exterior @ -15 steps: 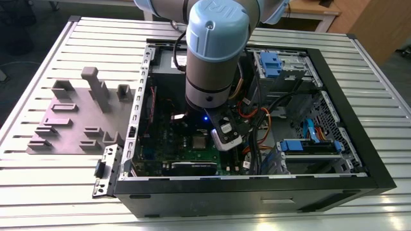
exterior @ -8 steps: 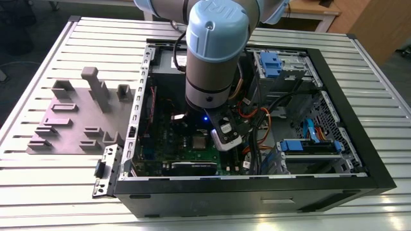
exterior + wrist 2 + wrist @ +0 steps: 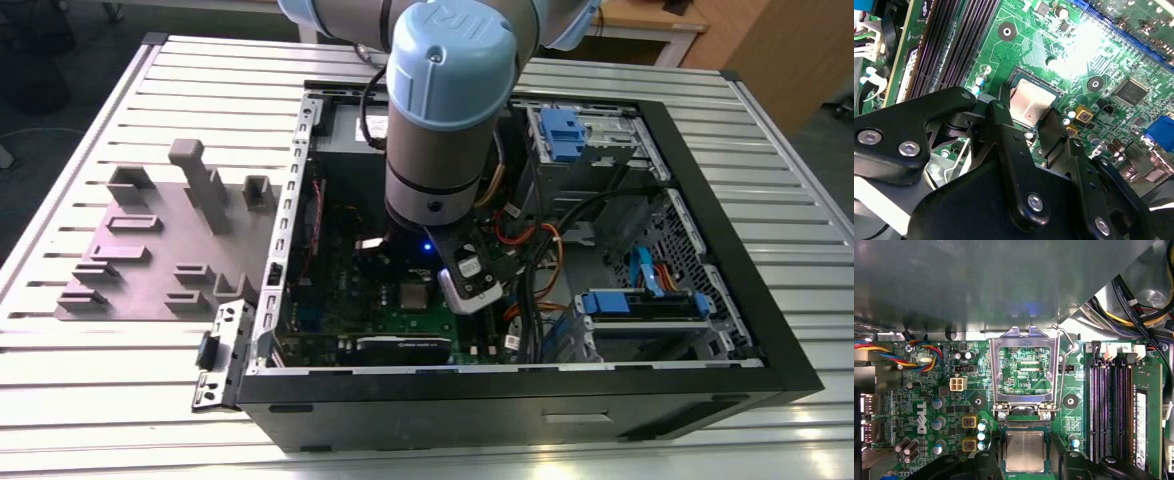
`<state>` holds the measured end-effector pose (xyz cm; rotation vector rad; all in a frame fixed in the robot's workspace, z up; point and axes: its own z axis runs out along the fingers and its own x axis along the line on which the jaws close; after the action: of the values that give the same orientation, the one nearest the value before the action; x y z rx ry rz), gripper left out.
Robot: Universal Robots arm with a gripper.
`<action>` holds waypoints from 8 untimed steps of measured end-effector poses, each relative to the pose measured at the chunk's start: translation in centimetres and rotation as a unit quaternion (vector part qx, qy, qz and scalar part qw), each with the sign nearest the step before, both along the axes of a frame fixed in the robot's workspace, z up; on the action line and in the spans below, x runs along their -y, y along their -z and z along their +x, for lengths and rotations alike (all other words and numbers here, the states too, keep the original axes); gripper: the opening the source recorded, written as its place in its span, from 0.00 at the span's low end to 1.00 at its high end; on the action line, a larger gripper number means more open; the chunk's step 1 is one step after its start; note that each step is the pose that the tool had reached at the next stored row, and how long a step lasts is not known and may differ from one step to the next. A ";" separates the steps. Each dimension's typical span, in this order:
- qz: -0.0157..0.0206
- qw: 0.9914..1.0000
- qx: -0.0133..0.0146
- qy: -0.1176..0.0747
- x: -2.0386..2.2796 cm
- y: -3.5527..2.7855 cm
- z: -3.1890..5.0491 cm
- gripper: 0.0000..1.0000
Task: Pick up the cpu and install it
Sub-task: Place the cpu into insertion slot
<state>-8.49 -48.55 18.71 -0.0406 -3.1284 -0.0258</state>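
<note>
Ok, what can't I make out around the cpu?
Second wrist view: near edge of the cpu, behind black links of the claw.
Second wrist view: a patch of the motherboard, washed out by glare.
First wrist view: everything beyond the socket frame, behind a blurred grey surface.
Both wrist views: socket contacts, under the cpu.

cpu (image 3: 1024, 451) — silvery square, pale rim, flat in open socket (image 3: 1024, 412)

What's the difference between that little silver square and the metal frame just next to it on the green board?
The cpu is a solid square plate; the socket frame is an open rectangle with the green motherboard showing through its middle. The cpu lies seated flat; the socket frame is swung open, clear of it. The socket frame looks the larger. Both are silvery metal.
</note>
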 end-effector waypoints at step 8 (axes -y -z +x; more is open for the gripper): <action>0.001 1.000 0.001 0.000 -0.03 0.09 0.02 0.54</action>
<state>-8.47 -48.52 18.62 -0.0405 -3.1294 -0.0290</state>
